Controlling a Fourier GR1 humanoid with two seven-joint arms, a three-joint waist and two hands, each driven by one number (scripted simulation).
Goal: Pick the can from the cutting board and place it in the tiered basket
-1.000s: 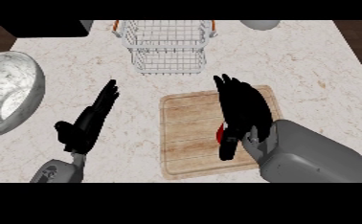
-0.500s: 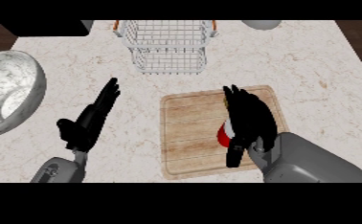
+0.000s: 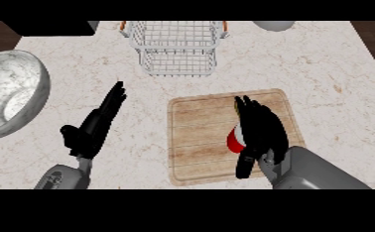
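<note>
Our right hand [image 3: 258, 127] lies over the can [image 3: 234, 140] on the cutting board [image 3: 209, 137]; we cannot tell whether its fingers have closed. Mostly hidden, the can could tip or roll aside before reaching the tiered basket [image 3: 176, 47] ahead.

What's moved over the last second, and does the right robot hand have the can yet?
The right robot hand has drawn back toward the lower edge of the cutting board and settled over the red can, fingers covering most of it. Whether they have closed round it cannot be told; the can is not lifted. The left robot hand, basket and bowl stayed put.
</note>
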